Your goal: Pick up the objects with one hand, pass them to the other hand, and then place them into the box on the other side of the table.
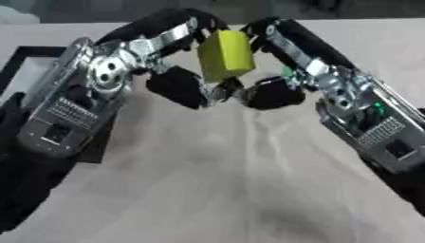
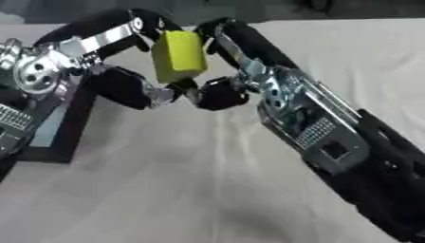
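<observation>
Yellow block (image 1: pixel 225 55): held above tan table (image 1: pixel 216 190), mid-centre, pinched between both hands.
Left hand (image 1: pixel 170 80): fingers curled on block's left side.
Right hand (image 1: pixel 278 88): fingers curled on block's right side.
Black box (image 1: pixel 21 53): left of block, partly hidden.
Step judged: handover. Next: one hand's release required, then carry to box.

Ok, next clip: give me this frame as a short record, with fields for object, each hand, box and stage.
object: yellow block, held up above the cloth-covered table
left hand: fingers curled at the block's left side
right hand: fingers curled at the block's right side
box: dark-rimmed, at the table's left edge, partly behind the left arm
stage: mid hand-over, both hands on the block
</observation>
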Motion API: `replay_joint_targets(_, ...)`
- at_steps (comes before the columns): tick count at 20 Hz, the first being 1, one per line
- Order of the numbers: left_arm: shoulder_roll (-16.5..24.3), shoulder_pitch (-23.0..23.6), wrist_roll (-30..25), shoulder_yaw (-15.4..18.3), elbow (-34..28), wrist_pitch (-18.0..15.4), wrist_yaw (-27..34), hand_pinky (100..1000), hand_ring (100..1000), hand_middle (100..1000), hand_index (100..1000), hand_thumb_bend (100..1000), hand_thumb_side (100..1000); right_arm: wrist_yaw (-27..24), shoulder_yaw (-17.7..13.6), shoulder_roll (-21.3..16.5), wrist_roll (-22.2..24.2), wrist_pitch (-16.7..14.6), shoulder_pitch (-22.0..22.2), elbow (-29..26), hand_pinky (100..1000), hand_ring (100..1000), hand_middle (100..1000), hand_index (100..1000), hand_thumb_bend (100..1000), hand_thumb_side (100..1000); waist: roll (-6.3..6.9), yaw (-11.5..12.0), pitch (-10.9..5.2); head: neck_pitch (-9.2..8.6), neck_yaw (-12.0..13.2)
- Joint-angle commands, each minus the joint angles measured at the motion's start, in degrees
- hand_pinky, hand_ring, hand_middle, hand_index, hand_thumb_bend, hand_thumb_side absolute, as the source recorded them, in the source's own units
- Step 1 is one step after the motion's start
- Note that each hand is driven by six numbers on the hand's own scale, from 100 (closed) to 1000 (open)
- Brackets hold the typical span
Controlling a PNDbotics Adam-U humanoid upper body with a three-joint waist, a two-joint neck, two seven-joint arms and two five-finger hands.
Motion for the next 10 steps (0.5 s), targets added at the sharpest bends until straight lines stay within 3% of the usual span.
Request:
replay_joint_targets(1,0.08,-1.2,0.73,0.32,-0.03,1.13,-0.6,791,817,808,859,203,247,-0.38,-0.92,-0.8,0.13,-0.27,-0.65,-1.4,821,758,726,594,100,100,0.67,-0.06,-2.4,-0.73,0.17)
replay_joint_targets(4,-0.16,-1.3,2.52,0.38,-0.18,1.67,-0.06,767,793,780,831,100,267,-0.4,-0.95,-0.86,0.29,-0.3,-0.56,-1.51,821,758,726,594,100,100,0.68,-0.05,-2.39,-0.68,0.13)
replay_joint_targets(10,-0.06,-1.37,5.01,0.02,-1.12,2.43,1.62,723,730,698,747,100,246,-0.24,-0.92,-0.96,0.53,-0.13,-0.36,-1.4,821,760,727,600,100,100,0.71,0.06,-2.42,-0.53,0.09)
